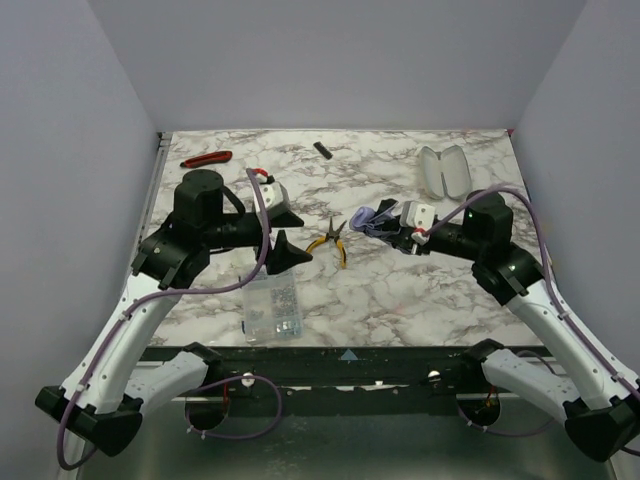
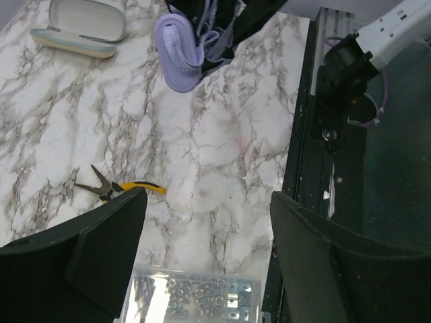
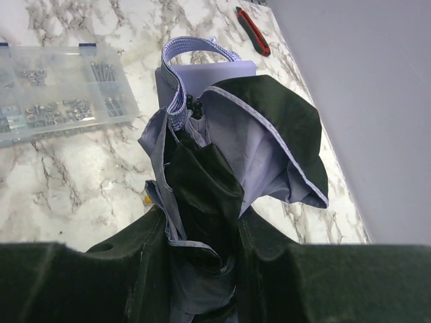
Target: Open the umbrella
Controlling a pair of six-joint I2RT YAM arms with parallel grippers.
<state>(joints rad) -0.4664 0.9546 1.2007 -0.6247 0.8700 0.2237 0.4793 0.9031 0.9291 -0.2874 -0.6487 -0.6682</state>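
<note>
The marble bench [image 1: 400,290] carries both arms at its near edge. The left claw [image 2: 207,202] hangs over the left half of the bench, just beyond the parts box, with its jaws spread wide and nothing between them. The right claw [image 3: 202,235] reaches in from the right side toward the middle, with its jaws closed tight on the umbrella [image 3: 256,128].

The umbrella is over the middle of the bench, a little toward the right edge, and it is not opened out. Its pale-lined black canopy is bunched in loose folds, and the lavender handle and woven strap point away from the claw toward the left. Whether the handle touches the marble I cannot tell.

A clear parts box [image 1: 272,308] of small hardware lies near the near edge, left of centre. An open white case [image 1: 443,170] lies toward the far right corner. Yellow-handled pliers [image 1: 333,240] lie in the middle, between the two claws. A red knife [image 1: 207,159] lies near the far left corner. A small black object [image 1: 323,150] lies by the far edge.
</note>
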